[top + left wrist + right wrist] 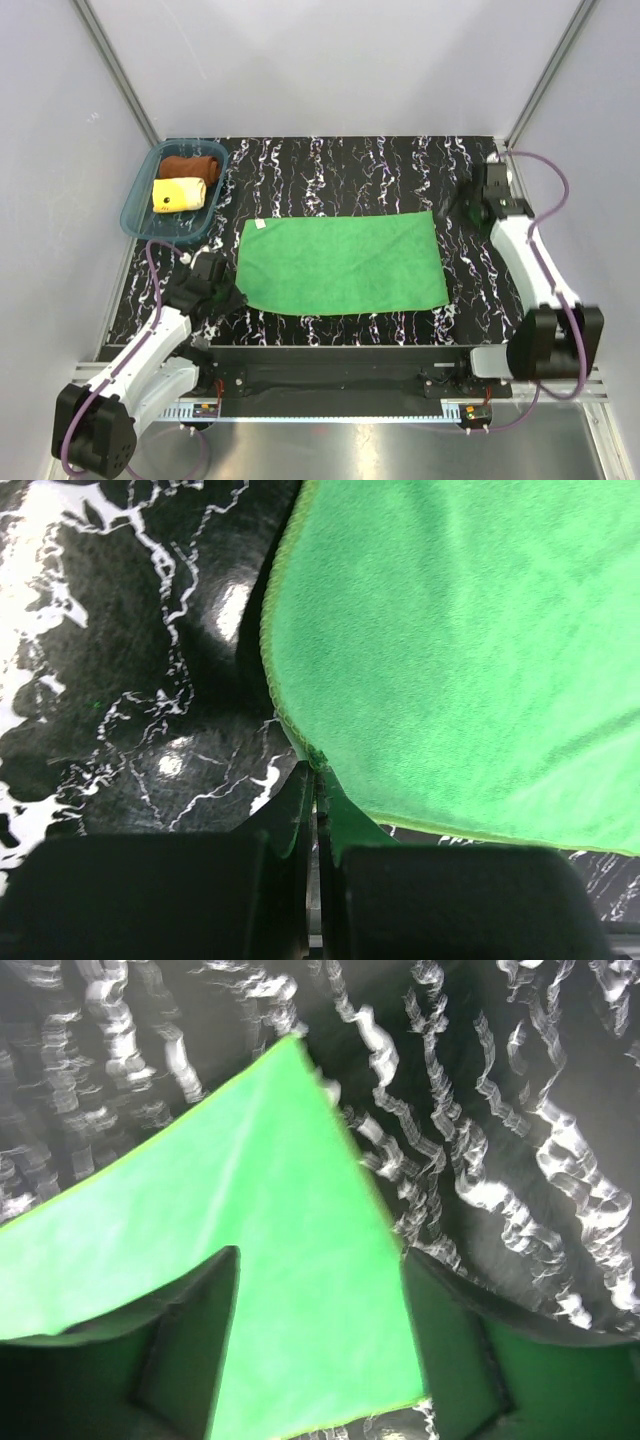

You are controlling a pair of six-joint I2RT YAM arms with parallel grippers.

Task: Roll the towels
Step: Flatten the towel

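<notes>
The bright green towel (342, 262) lies spread flat in the middle of the table. My left gripper (233, 300) is at its near left corner. In the left wrist view the gripper (318, 772) is shut on that corner of the green towel (460, 630). My right gripper (478, 206) is open beside the far right corner, with the green towel (270, 1200) showing between its fingers (320, 1255); it is well above the cloth. The rust-brown towel (190, 165) and the pale yellow towel (178, 194) lie rolled in the teal tray (135, 215).
The tray stands at the far left corner of the black marbled table (350, 165). White walls with metal posts close in the left, right and far sides. A metal rail (330, 380) with both arm bases runs along the near edge.
</notes>
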